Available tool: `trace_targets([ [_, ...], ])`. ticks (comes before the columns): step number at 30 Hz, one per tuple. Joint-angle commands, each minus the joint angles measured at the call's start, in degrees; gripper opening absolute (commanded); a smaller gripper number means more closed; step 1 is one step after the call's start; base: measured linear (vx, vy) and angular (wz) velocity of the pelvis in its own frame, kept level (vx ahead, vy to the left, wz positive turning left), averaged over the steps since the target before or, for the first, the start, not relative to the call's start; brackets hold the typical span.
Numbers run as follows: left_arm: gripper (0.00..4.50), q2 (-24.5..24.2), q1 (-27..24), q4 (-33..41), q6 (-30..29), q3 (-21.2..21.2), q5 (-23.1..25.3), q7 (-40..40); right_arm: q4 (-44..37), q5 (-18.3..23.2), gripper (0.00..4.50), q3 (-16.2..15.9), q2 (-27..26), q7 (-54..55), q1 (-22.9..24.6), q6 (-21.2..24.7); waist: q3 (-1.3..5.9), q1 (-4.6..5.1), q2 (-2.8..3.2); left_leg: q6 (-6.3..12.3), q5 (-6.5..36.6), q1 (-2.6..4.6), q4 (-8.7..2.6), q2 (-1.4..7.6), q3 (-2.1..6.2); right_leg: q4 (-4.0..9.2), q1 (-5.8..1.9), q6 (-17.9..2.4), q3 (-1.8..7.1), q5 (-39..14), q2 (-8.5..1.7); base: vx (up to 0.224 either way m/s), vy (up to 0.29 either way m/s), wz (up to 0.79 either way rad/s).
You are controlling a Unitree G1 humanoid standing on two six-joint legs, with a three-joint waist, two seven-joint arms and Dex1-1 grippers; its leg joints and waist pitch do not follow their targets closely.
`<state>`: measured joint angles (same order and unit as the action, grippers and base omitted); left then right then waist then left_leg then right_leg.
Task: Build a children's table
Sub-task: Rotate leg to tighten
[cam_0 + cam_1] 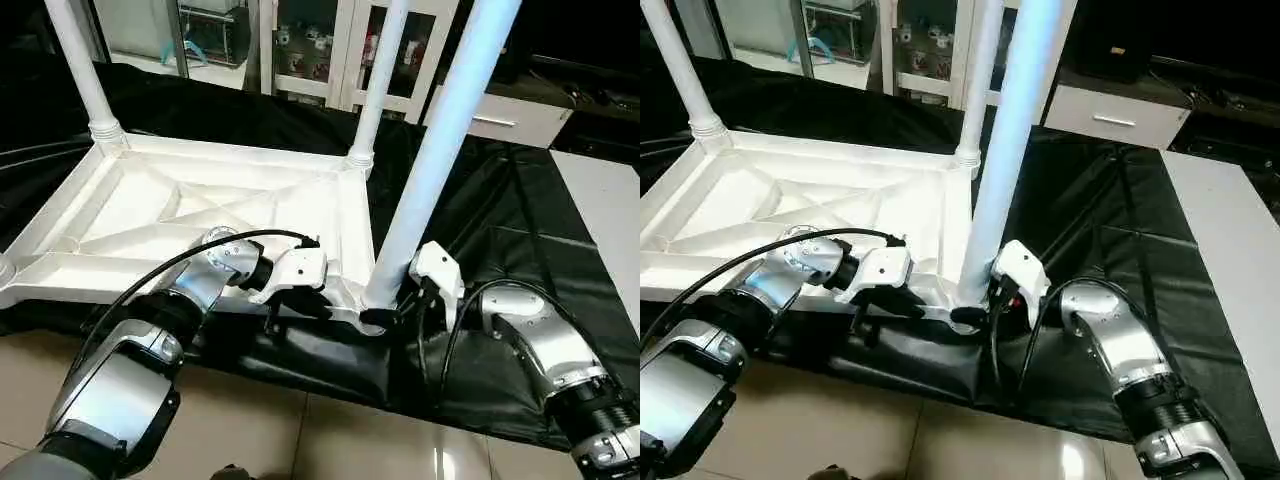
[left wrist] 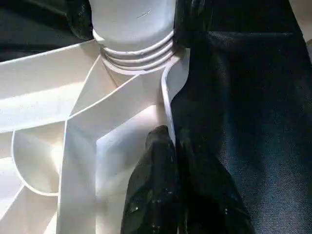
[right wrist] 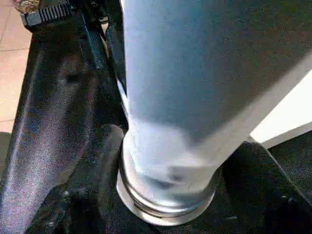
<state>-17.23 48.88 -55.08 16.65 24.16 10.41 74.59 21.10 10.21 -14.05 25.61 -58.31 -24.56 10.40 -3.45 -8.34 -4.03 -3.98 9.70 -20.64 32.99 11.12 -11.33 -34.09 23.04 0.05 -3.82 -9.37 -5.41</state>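
1. Your left gripper is clamped on the near rim of the upturned white ribbed plastic tabletop, on the black-covered desk.
2. Your right gripper straddles the base of the white tapered tubular leg; grip unclear.

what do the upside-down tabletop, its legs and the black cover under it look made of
Tabletop: probably moulded white plastic, with a slight sheen and thin ribs cast into the underside. Legs: likely the same smooth white plastic, hollow-looking tubes with ringed collars at the sockets. Black cover: looks like thin plastic sheet or coated fabric, glossy and creased.
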Motion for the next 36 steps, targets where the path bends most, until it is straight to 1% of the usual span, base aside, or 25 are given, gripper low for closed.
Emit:
trace_targets([
  [1,0.0,0.56,-1.34,0.3,0.87,2.98,2.61,2.25,0.73,-0.89,2.75,0.17,0.46,-0.81,-0.6,-0.83,3.9,0.37,0.11,0.76,15.26,0.84,-3.95,2.61,1.01,3.36,-2.44,-12.73,2.51,-12.05,-3.7,0.0,0.0,0.0],
  [6,0.0,0.46,-1.58,0.46,0.24,2.88,2.62,2.0,1.57,-0.63,2.64,0.36,-0.06,-0.98,-0.64,-0.77,3.94,0.35,0.19,0.64,15.36,0.91,-3.93,2.62,1.02,3.34,-2.4,-12.78,2.49,-11.98,-3.67,0.0,0.0,0.0],
  [8,0.0,0.94,-1.07,-0.91,0.24,2.54,4.0,-3.38,3.79,-0.13,2.63,2.6,-2.4,4.01,-1.01,0.25,3.95,0.37,0.21,0.62,15.43,0.92,-3.92,2.62,1.0,3.32,-2.37,-12.91,2.5,-11.87,-3.67,0.0,0.0,0.0],
  [9,0.0,1.64,-0.23,-2.57,-0.58,1.95,4.91,-8.59,6.55,0.22,2.63,5.04,-4.62,9.65,-1.96,1.08,3.83,0.6,0.22,0.12,16.71,0.88,-4.04,2.53,1.09,3.55,-2.22,-12.62,2.47,-13.86,-3.72,0.0,0.0,0.0],
  [10,0.0,1.85,0.03,-3.04,-0.9,1.76,5.13,-10.06,7.33,0.38,2.63,5.72,-5.2,11.12,-2.26,1.37,3.86,0.73,0.18,-0.24,17.41,0.87,-4.02,2.47,1.12,3.58,-2.18,-12.29,2.47,-15.1,-3.71,0.0,0.0,0.0],
  [11,0.0,2.11,0.36,-3.64,-1.33,1.52,5.39,-11.9,8.32,0.58,2.63,6.58,-5.92,12.95,-2.64,1.74,3.65,0.99,0.23,-0.98,19.15,1.1,-4.2,2.39,1.28,4.19,-1.95,-11.13,2.38,-19.67,-3.81,0.0,0.0,0.0],
  [12,0.0,2.55,0.85,-4.52,-2.27,1.1,5.58,-14.36,9.66,0.87,2.63,7.74,-7.02,15.63,-3.11,2.1,3.67,1.12,0.22,-1.41,19.97,1.14,-4.2,2.39,1.38,4.28,-1.91,-10.45,2.31,-21.76,-3.81,0.0,0.0,0.0],
  [13,0.0,2.82,1.15,-5.04,-2.88,0.84,5.66,-15.78,10.48,1.01,2.62,8.43,-7.69,17.24,-3.39,2.25,3.61,1.18,0.19,-1.82,20.9,1.24,-4.22,2.33,1.53,4.79,-1.83,-9.09,2.24,-25.1,-3.94,-0.051,-0.002,-0.02],
  [14,0.0,3.26,1.52,-5.62,-3.52,0.37,5.59,-17.78,11.04,1.3,2.62,9.26,-8.74,19.45,-3.51,2.79,3.49,1.27,0.22,-1.86,21.47,1.33,-4.26,2.37,1.54,5.0,-1.65,-8.56,2.26,-26.42,-3.96,0.0,0.0,0.0],
  [16,0.0,4.66,2.43,-7.06,-5.16,-0.91,5.02,-22.32,13.19,1.36,2.62,11.51,-12.09,27.55,-4.02,3.26,3.51,2.04,0.23,-2.22,23.13,1.19,-4.47,2.38,1.96,5.36,-1.55,-7.29,2.06,-28.81,-3.97,0.0,0.0,0.0],
  [17,0.0,4.94,2.6,-7.32,-5.44,-1.15,4.9,-23.16,13.65,1.38,2.62,11.96,-12.75,29.16,-4.14,3.3,3.47,2.4,0.22,-2.34,23.4,1.13,-4.46,2.34,1.88,5.33,-1.31,-7.37,2.14,-28.96,-3.92,0.0,0.0,0.0],
  [18,0.0,6.29,3.4,-8.41,-7.25,-2.1,4.45,-26.82,16.13,1.01,2.62,13.67,-15.94,36.66,-4.95,2.95,3.46,2.56,0.37,-2.59,23.78,1.17,-4.42,2.27,1.93,5.44,-1.23,-7.42,2.09,-29.5,-3.98,0.0,0.0,0.0],
  [19,0.0,6.97,3.86,-9.05,-8.02,-2.45,4.45,-29.06,17.55,0.68,2.62,14.51,-17.58,40.21,-5.48,2.53,3.64,3.11,0.35,-3.31,23.76,0.9,-4.48,2.26,2.2,5.23,-1.33,-7.43,2.01,-29.86,-4.11,0.0,0.0,0.0],
  [20,0.0,8.68,5.02,-10.51,-10.34,-3.31,4.47,-34.58,21.13,-0.07,2.62,16.06,-21.57,48.81,-7.19,1.11,3.64,3.44,0.62,-3.35,24.13,1.02,-4.46,2.19,2.24,5.48,-1.24,-7.3,1.93,-30.06,-4.05,0.0,0.0,0.0],
  [21,0.0,8.68,5.02,-10.51,-10.34,-3.31,4.47,-34.58,21.13,-0.07,2.62,16.06,-21.57,48.81,-7.19,1.11,3.58,4.0,0.57,-3.57,24.97,1.1,-4.39,2.11,2.21,5.52,-0.95,-7.4,1.95,-30.11,-3.89,0.0,0.0,0.0],
  [23,0.0,9.43,5.52,-11.18,-11.19,-3.79,4.61,-36.99,22.9,-0.26,2.62,16.56,-23.1,52.21,-8.18,0.27,3.59,4.12,0.5,-2.9,25.2,1.23,-4.29,1.97,2.08,5.81,-0.93,-7.39,1.94,-29.72,-3.79,0.0,0.0,0.0],
  [24,0.0,11.18,6.43,-12.26,-13.23,-4.91,4.23,-40.62,27.26,-0.06,2.61,17.76,-26.4,59.61,-10.83,-1.49,3.64,4.15,0.62,-2.71,25.07,1.28,-4.24,1.99,2.03,5.76,-0.84,-7.68,2.03,-29.05,-3.88,0.0,0.0,0.0],
  [25,0.0,11.43,6.55,-12.41,-13.48,-5.08,4.18,-41.16,27.84,-0.01,2.61,17.91,-26.83,60.36,-11.2,-1.72,3.63,4.53,0.7,-2.95,25.11,1.18,-4.32,1.97,2.07,5.59,-0.76,-8.1,2.04,-28.15,-3.7,0.0,0.0,0.0],
  [26,0.0,12.09,6.82,-12.72,-13.92,-5.4,4.04,-41.86,29.17,-0.42,2.61,17.92,-27.98,62.38,-12.07,-2.61,3.7,4.55,0.61,-2.79,25.03,1.12,-4.3,1.92,1.99,5.59,-0.9,-8.03,2.0,-27.57,-3.61,0.0,0.0,0.0],
  [27,0.0,12.27,6.87,-12.8,-13.92,-5.43,4.01,-41.8,29.43,-0.8,2.61,17.71,-28.3,62.87,-12.26,-3.01,3.77,4.57,0.51,-2.18,23.86,1.12,-4.24,1.89,1.74,5.4,-0.86,-8.55,2.19,-24.67,-3.52,0.0,0.0,0.0],
  [28,0.0,12.28,6.87,-12.78,-13.89,-5.4,4.04,-41.72,29.37,-0.8,2.61,17.63,-28.43,62.6,-12.3,-3.17,3.77,4.58,0.53,-1.87,23.35,0.98,-4.27,1.86,1.67,5.31,-0.98,-8.73,2.23,-23.47,-3.46,0.0,0.0,0.0],
  [30,0.0,12.21,6.91,-12.88,-13.49,-4.96,4.37,-40.57,28.94,-1.6,2.61,16.78,-29.53,59.72,-12.66,-6.1,3.95,4.41,0.42,-1.07,21.85,0.78,-4.26,1.99,1.56,4.94,-1.22,-9.3,2.32,-20.33,-3.5,0.0,0.0,0.0],
  [33,0.0,11.55,6.78,-13.17,-12.96,-4.59,5.01,-39.84,27.03,-0.34,2.61,16.6,-30.33,53.48,-12.49,-9.02,4.03,4.35,0.57,-0.02,18.8,0.41,-4.26,2.04,1.37,4.22,-1.77,-10.89,2.37,-14.57,-3.33,0.0,0.0,0.0],
  [34,0.0,11.32,6.69,-13.19,-12.81,-4.49,5.2,-39.44,26.28,0.01,2.96,16.49,-30.35,52.13,-12.32,-9.62,4.01,4.32,0.48,0.22,18.68,0.36,-4.23,2.01,1.31,4.23,-1.84,-11.04,2.38,-14.24,-3.33,0.0,0.0,0.0],
  [36,0.0,10.5,6.14,-12.85,-11.62,-3.91,5.57,-37.03,23.04,-0.55,3.31,15.12,-28.78,49.98,-11.02,-9.52,4.0,4.17,0.34,0.81,17.73,0.37,-4.21,2.01,1.25,4.17,-2.04,-11.24,2.37,-13.8,-3.39,0.0,0.0,0.0],
])
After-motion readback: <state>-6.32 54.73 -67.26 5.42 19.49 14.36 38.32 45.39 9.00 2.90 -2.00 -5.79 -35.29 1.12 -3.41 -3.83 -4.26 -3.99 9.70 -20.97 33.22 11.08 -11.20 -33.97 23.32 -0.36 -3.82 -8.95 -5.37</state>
